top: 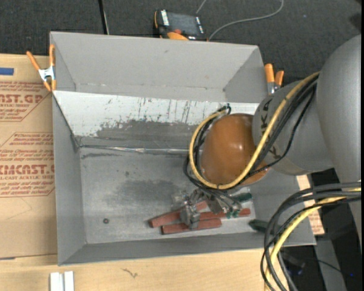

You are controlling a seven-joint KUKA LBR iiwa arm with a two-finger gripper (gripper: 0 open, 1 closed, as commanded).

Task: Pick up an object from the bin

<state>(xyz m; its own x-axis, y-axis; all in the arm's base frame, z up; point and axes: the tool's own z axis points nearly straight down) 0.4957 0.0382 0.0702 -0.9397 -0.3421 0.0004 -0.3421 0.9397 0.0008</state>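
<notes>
While my gripper (190,214) sits low in the lower middle of the frame, it's right on top of a small heap of reddish-brown bars (183,227) near the lower wall of the bin (109,180). Their long axis runs left to right, tipped slightly up to the right, and most of their length stretches left of me. I'd judge a grip across them, top to bottom, fits best. How far open I am, or whether I've caught anything, I can't tell.

even, fairly bright light; the arm (327,120) shades the bin (127,187) floor beneath it.
</notes>
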